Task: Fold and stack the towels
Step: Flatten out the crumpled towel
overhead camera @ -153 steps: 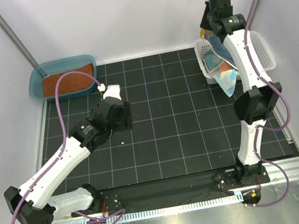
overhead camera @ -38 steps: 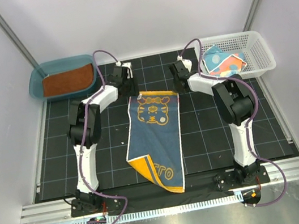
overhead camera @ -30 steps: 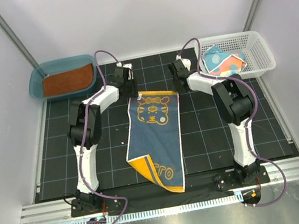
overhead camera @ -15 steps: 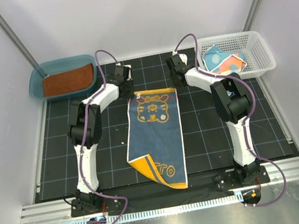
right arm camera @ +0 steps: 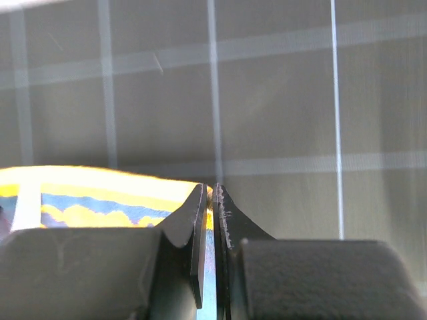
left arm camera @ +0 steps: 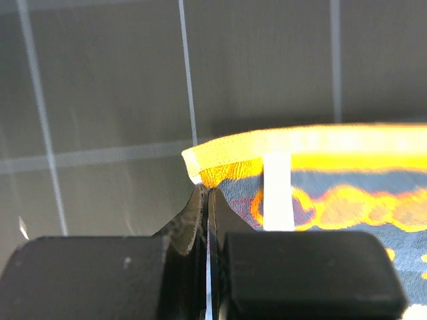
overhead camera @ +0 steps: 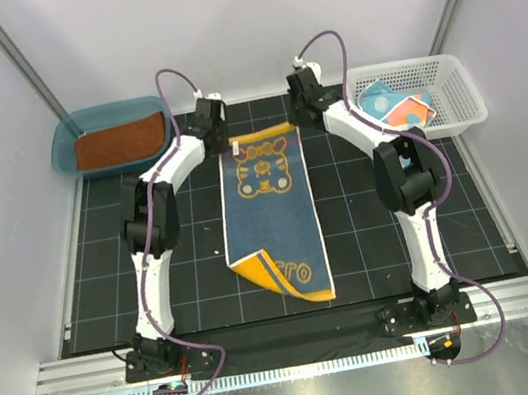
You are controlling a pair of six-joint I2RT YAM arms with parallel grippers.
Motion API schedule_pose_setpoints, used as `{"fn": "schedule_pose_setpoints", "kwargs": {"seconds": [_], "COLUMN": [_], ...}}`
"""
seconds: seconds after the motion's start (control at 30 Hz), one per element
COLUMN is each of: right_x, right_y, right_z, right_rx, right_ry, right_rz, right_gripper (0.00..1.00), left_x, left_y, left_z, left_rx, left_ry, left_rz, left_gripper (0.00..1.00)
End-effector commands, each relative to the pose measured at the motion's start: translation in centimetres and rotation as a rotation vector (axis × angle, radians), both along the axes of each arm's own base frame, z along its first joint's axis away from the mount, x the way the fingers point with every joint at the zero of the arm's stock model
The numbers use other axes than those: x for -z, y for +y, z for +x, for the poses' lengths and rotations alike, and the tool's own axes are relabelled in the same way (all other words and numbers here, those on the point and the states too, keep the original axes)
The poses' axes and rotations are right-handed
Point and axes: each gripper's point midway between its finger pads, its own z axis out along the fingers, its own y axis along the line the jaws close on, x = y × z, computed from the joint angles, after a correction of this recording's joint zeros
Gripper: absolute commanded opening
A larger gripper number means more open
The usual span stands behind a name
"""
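While left tool pinches one end corner of towel and right tool other, towel lies on worktop, long axis trailing from tools toward arm bases; neither arm nearer.

I saw plain pale walls on three sides, with slanted metal posts at the back corners. A black mat with white grid lines covered the table, and an aluminium rail ran along its near edge. The light was even.

Tub far-L, basket far-R; mat beside towel open.
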Motion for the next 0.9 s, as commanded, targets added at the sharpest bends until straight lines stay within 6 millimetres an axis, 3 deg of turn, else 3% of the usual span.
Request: {"fn": "schedule_pose_setpoints", "kwargs": {"seconds": [0.0, 0.07, 0.1, 0.13, 0.17, 0.2, 0.27, 0.3, 0.37, 0.43, 0.47, 0.53, 0.57, 0.6, 0.63, 0.67, 0.7, 0.73, 0.77, 0.8, 0.83, 0.87], "right_x": [-2.0, -1.6, -1.5, -0.3, -1.1, -1.0, -1.0, -0.9, -1.9, -2.4, -4.0, -5.4, -4.2, -4.5, -7.2, -5.2, -7.7, -5.0, -4.8, -4.5, -3.1, -2.3], "right_y": [-0.4, -0.3, -0.2, -0.1, -0.1, -0.2, -0.5, -0.6, -0.9, -0.9, -1.0, -1.1, -1.2, -1.3, -0.6, -0.6, -0.3, 0.4, 1.0, 1.6, 2.3, 2.7], "right_z": [3.5, 4.6, 5.0, 5.3, 6.1, 6.6, 7.7, 7.9, 8.3, 8.1, 7.8, 7.0, 5.9, 5.1, 3.8, 2.0, 0.5, -2.0, -3.6, -4.8, -8.1, -9.5], "right_rx": [0.004, 0.0, -0.001, -0.002, 0.001, -0.001, 0.005, 0.007, 0.01, 0.016, 0.022, 0.042, 0.044, 0.047, 0.041, 0.039, 0.035, 0.024, 0.017, 0.008, -0.017, -0.005], "right_ry": [-0.075, -0.084, -0.087, -0.07, -0.095, -0.099, -0.104, -0.101, -0.121, -0.125, -0.141, -0.148, -0.11, -0.104, -0.137, -0.083, -0.111, -0.041, -0.028, -0.03, 0.011, 0.032], "right_rz": [0.001, 0.006, 0.008, 0.002, 0.005, 0.0, -0.001, -0.007, -0.005, -0.004, 0.006, 0.036, 0.03, 0.031, 0.053, 0.04, 0.054, 0.045, 0.054, 0.067, 0.052, 0.07], "right_gripper": [0.01, 0.01, 0.02, 0.02, 0.08, 0.14, 0.36, 0.51, 0.64, 0.66, 0.65, 0.61, 0.57, 0.54, 0.51, 0.45, 0.44, 0.42, 0.36, 0.33, 0.31, 0.28], "left_x": [-4.5, -4.2, -3.6, -1.7, -2.7, -2.5, -2.2, -2.9, -4.5, -5.7, -7.8, -6.9, -7.5, -10.1, -8.2, -8.3, -9.9, -8.0, -7.3, -8.6, -6.3, -6.2], "left_y": [0.7, 0.2, 0.1, 0.4, 0.3, 0.2, 0.8, 0.9, 1.3, 1.8, 1.7, 1.8, 1.7, 1.1, 1.0, 0.8, -0.4, -0.5, -0.8, -2.1, -2.0, -2.2], "left_z": [4.2, 5.5, 5.9, 6.1, 7.2, 7.5, 8.2, 8.6, 8.9, 8.6, 8.1, 6.4, 5.5, 4.5, 2.5, 1.5, -0.3, -2.2, -3.7, -5.5, -7.8, -8.9], "left_rx": [-0.009, 0.002, 0.007, -0.002, -0.012, -0.012, -0.035, -0.041, -0.05, -0.066, -0.068, -0.079, -0.082, -0.082, -0.082, -0.093, -0.076, -0.075, -0.078, -0.059, -0.057, -0.055], "left_ry": [-0.134, -0.138, -0.13, -0.092, -0.123, -0.118, -0.117, -0.134, -0.165, -0.178, -0.202, -0.161, -0.157, -0.191, -0.136, -0.129, -0.139, -0.087, -0.062, -0.068, -0.01, -0.005], "left_rz": [-0.027, -0.042, -0.048, -0.039, -0.047, -0.056, -0.065, -0.074, -0.083, -0.081, -0.1, -0.11, -0.125, -0.166, -0.153, -0.151, -0.171, -0.155, -0.148, -0.169, -0.146, -0.137], "left_gripper": [0.0, 0.01, 0.06, 0.09, 0.16, 0.26, 0.52, 0.54, 0.6, 0.62, 0.61, 0.59, 0.58, 0.57, 0.56, 0.55, 0.54, 0.52, 0.5, 0.49, 0.48, 0.48]}}
